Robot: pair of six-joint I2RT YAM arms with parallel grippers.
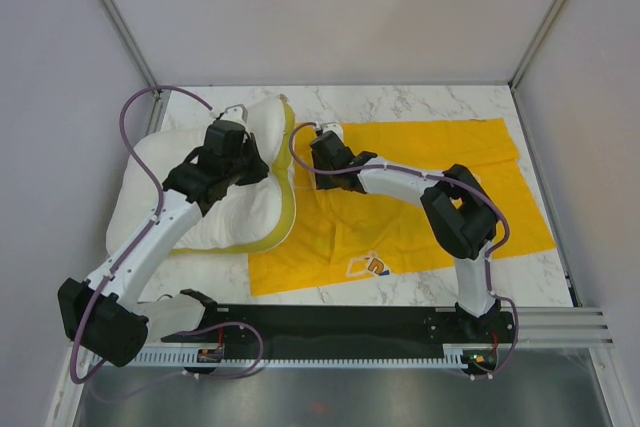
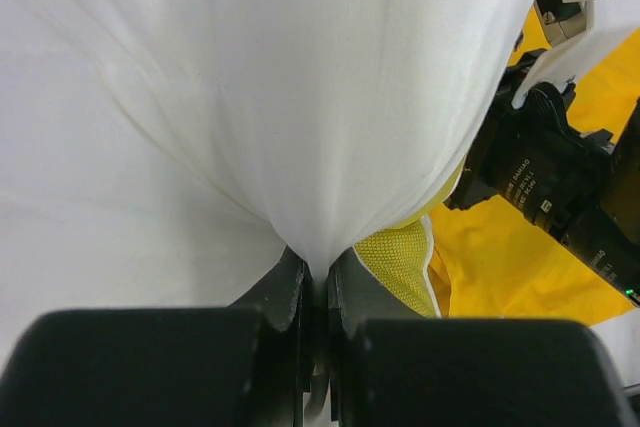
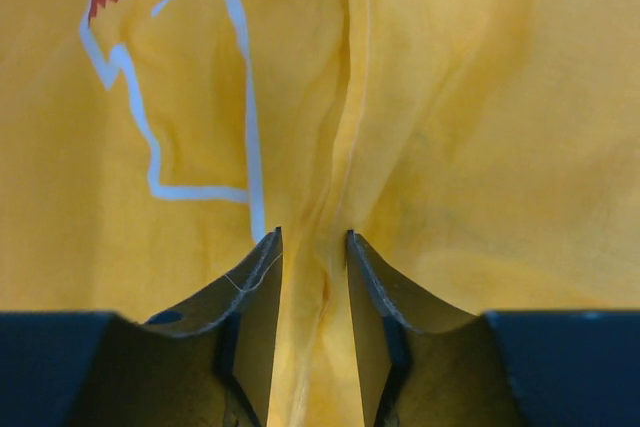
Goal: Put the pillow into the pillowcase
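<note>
So far little is done: the pillow (image 1: 250,212) is seen wholly outside the pillowcase (image 1: 400,237), which is spread flat beside it on the surface (image 1: 400,107). A pinch of the pillow's cover is held in the closed left jaws. A yellow fold is straddled by the narrowly parted right jaws; a grip cannot be confirmed. Opening and stuffing are judged outstanding.

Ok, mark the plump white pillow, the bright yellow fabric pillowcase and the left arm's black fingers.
Plump white pillow (image 1: 255,212): top view, quilting near its right edge.
Bright yellow fabric pillowcase (image 1: 390,234): top view, flat cloth near its middle.
Left arm's black fingers (image 2: 283,292): left wrist view, surface of one finger.
</note>
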